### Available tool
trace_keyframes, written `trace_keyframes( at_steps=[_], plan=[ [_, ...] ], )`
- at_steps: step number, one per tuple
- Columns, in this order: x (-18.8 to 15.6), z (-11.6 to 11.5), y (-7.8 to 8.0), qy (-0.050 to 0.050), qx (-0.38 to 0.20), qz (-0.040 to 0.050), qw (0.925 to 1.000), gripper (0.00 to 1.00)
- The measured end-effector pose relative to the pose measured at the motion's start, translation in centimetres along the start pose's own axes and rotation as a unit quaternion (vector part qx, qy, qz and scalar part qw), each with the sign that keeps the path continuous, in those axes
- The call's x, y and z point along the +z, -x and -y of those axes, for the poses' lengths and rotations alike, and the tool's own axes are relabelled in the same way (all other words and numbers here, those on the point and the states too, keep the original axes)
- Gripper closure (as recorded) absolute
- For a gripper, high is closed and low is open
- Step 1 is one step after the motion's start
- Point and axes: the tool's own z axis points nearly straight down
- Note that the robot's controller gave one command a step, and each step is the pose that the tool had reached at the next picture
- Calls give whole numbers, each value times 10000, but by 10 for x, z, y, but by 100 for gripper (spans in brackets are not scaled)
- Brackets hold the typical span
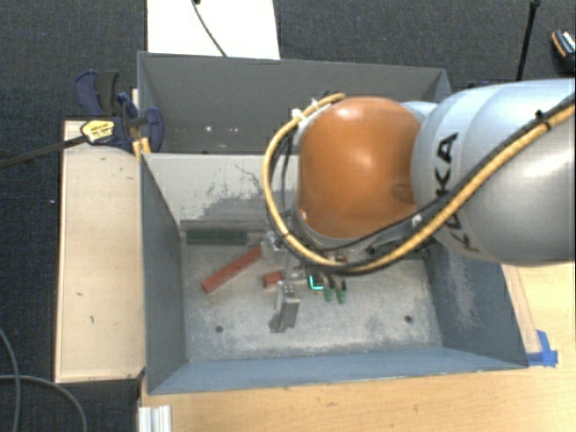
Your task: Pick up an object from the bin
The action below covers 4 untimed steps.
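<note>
The gripper (285, 316), its spread not discernible, is seen just right of a red-brown stick (231, 271) slanted lower-left to upper-right.

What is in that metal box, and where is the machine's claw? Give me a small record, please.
Box: grey metal bin
Robot: arm enters from the right, orange cover on its wrist
Claw: gripper low over the bin floor, near the middle
Nearest thing: small red piece, just behind it
Others: reddish-brown stick slanted at left; dark green bar by the back wall; small green pieces under the wrist
Held thing: cannot tell
</note>
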Motion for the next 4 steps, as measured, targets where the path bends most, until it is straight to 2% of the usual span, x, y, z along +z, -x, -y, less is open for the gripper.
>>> trace_keyframes(
  at_steps=[1, 2, 3, 4],
  plan=[
    [178, -31, 106, 4, -644, 31, 9979, 0],
    [143, -33, 97, 7, -1731, 69, 9849, 0],
    [133, 65, 106, -18, -1910, 41, 9816, 0],
    [176, 108, 113, -4, -1328, 17, 9911, 0]
  ],
)
